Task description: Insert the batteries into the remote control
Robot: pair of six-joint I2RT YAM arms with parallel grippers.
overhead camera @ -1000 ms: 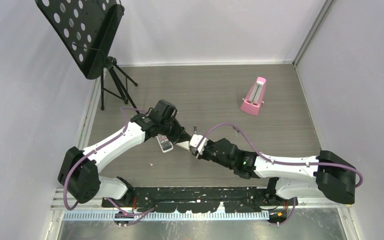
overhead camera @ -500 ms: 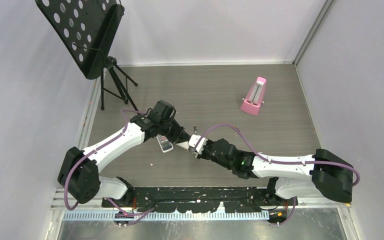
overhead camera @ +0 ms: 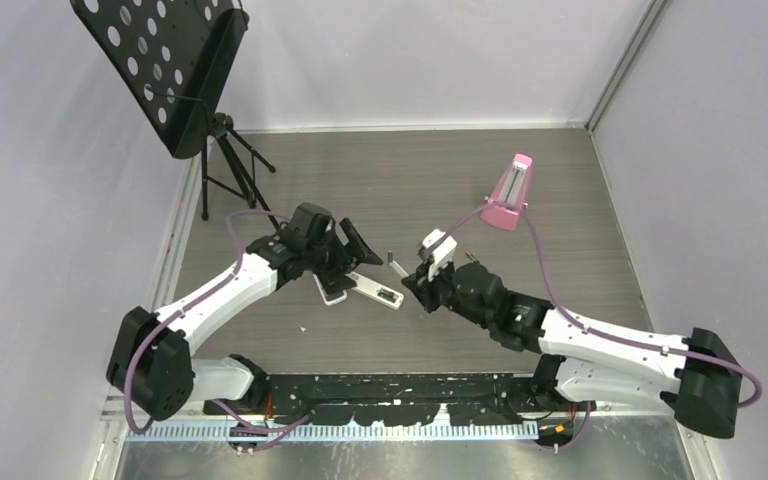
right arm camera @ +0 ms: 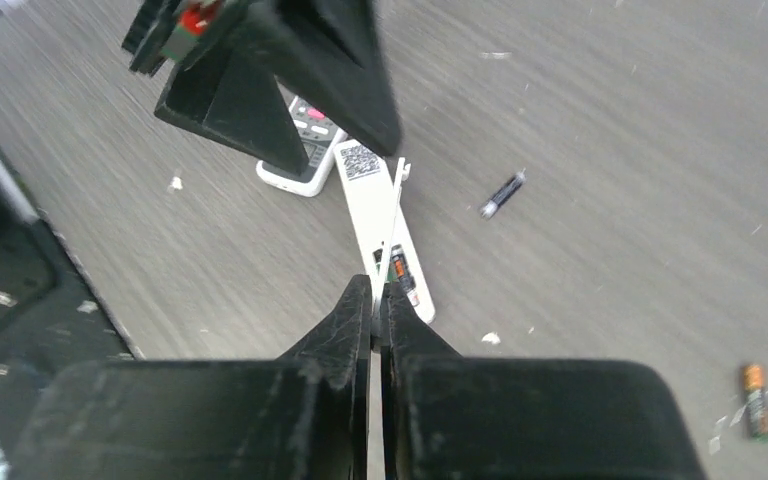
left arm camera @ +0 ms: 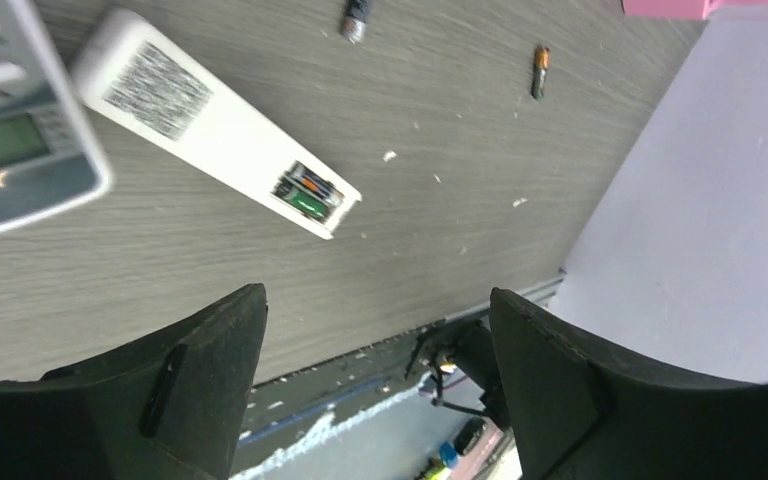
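The remote control (overhead camera: pixel 375 290) (left arm camera: pixel 210 120) (right arm camera: pixel 372 205) lies back up on the table, a label on its white back. Its compartment (left arm camera: pixel 307 192) (right arm camera: pixel 398 270) is uncovered, with two batteries inside. Two loose batteries lie apart on the wood, one close by (left arm camera: pixel 357 18) (right arm camera: pixel 503 194) (overhead camera: pixel 391 262) and one farther off (left arm camera: pixel 540 72) (right arm camera: pixel 755 400). My left gripper (overhead camera: pixel 352 250) (left arm camera: pixel 378 300) hangs open and empty above the remote's left end. My right gripper (overhead camera: pixel 413 287) (right arm camera: pixel 378 290) is shut on a thin white cover (right arm camera: pixel 392 215), seen edge-on above the compartment.
A second remote (overhead camera: pixel 332 290) (left arm camera: pixel 10 150) (right arm camera: pixel 300 150) with a screen and buttons lies face up, touching the first one's left end. A pink metronome (overhead camera: pixel 507 195) stands at the back right. A black music stand (overhead camera: pixel 165 70) fills the back left corner. Walls close three sides.
My left gripper has opened, letting the remote lie on the table. My right gripper shut on the thin cover and drew up and right with it.
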